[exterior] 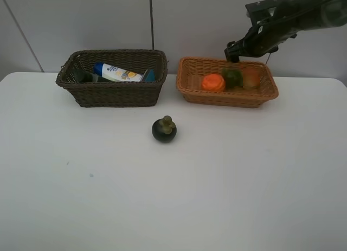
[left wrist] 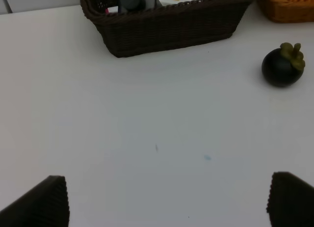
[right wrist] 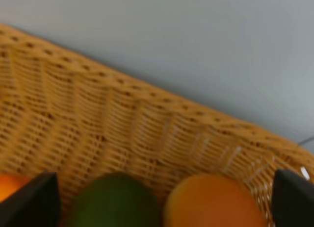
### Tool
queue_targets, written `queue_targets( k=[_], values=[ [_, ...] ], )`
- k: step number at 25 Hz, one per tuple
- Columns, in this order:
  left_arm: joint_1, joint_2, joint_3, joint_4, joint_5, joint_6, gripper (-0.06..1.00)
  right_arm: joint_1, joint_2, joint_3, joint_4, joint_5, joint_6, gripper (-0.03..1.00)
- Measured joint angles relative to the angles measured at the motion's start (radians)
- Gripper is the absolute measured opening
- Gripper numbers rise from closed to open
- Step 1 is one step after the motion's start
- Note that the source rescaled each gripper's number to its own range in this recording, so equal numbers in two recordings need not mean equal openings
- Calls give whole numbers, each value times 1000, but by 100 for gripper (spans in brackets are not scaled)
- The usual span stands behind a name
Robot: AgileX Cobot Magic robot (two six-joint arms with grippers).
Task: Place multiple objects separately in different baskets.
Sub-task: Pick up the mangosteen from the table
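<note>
Up above the tan basket, the right tool hovers spread wide and empty over 3 fruits: orange, green citrus, peach. The mangosteen sits on the white surface before the dark basket. The left tool is also wide apart, holding nothing.

My exterior high cam looks down from the front over the whole tabletop, both baskets across the upper frame. Left wrist cam sits high, facing the dark brown basket at top; shares the mangosteen with the overhead. Right wrist cam is very close inside the orange-tan basket, wall behind.
</note>
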Motion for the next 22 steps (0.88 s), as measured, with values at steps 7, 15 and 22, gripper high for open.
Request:
queue_targets(
  k=[7,15,22],
  values=[
    [0,0,0,0,0,0,99,0,-73,0,77,150,0,91],
    [0,0,0,0,0,0,99,6,-191,0,352,614,6,91],
    [0,0,0,0,0,0,99,129,-193,0,366,824,-5,91]
  ],
)
